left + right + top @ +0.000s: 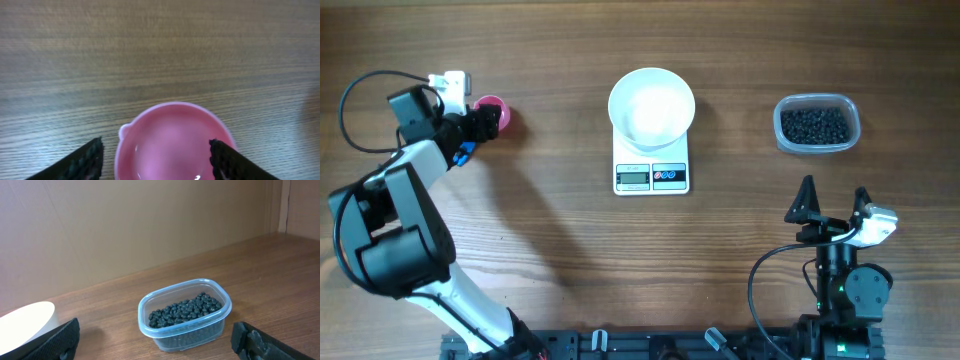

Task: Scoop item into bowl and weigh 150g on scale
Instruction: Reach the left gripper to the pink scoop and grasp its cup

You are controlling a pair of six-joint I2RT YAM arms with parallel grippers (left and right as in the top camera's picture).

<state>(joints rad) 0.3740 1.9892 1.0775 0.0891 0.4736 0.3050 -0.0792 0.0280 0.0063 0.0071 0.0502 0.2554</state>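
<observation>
Straight ahead of the right gripper (pixel 834 190), framed between its two black fingers (pixel 60 340), lies the item (pixel 185 311): tiny round black beans with a faint gloss. They are heaped loose in a clear plastic tub (pixel 143 307) with rounded corners and a bluish rim. Those fingers stand spread wide, hold nothing and are well short of the tub. I judge this arm is waiting while the other fetches the tool.

Off to the left of those fingers sits the bowl (pixel 622 100), round, smooth and plain white, with no beans in it. It rests on the scale (pixel 652 177), presumably so that whatever is tipped in gets weighed at once. The scale is a small white rectangle, with its grey display and red and blue buttons on the edge toward the robot. The readout is too small to read.

Well apart, at the far left of the wood-grain table (pixel 550 60), the left gripper (pixel 156 145) straddles a small pink scoop (pixel 172 125), a glossy, shallow round cup with a little lip. Its ribbed fingers (pixel 85 157) stand one on each side of the rim, fairly wide. A gap shows on one side, so the scoop does not look clamped yet.
</observation>
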